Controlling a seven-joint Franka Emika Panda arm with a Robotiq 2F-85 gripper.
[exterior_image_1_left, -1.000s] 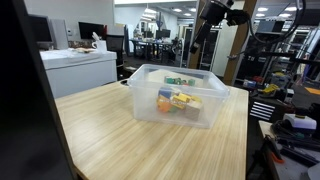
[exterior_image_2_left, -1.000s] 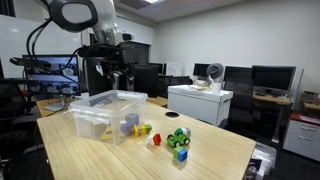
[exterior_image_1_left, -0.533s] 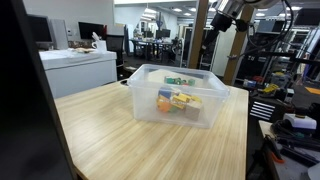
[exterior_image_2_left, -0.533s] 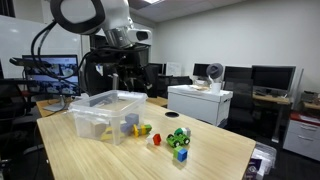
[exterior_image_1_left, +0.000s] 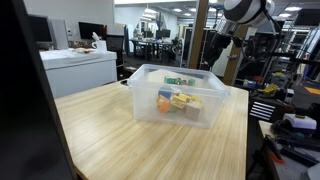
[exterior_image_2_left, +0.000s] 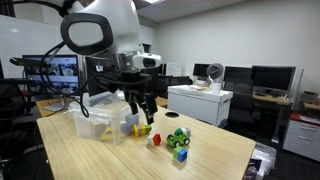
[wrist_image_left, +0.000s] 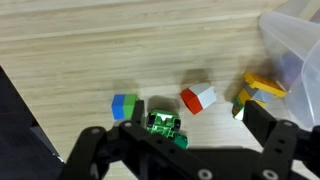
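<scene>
Office lab, wooden table (exterior_image_2_left: 90, 160). Clear bin (exterior_image_2_left: 92, 122) sits on it with a few toy blocks inside. Gripper (exterior_image_2_left: 141, 112) hangs above the tabletop just beside the bin, claw spread wide, gripping nothing. Wrist view, all on the table outside the bin: yellow piece (wrist_image_left: 260, 88) right at the bin wall, red-and-white block (wrist_image_left: 198, 98) a bit further out from the bin, green toy car (wrist_image_left: 163, 127) beyond that, blue block (wrist_image_left: 124, 106) furthest from the bin. Car and blue block nearly touching.
</scene>
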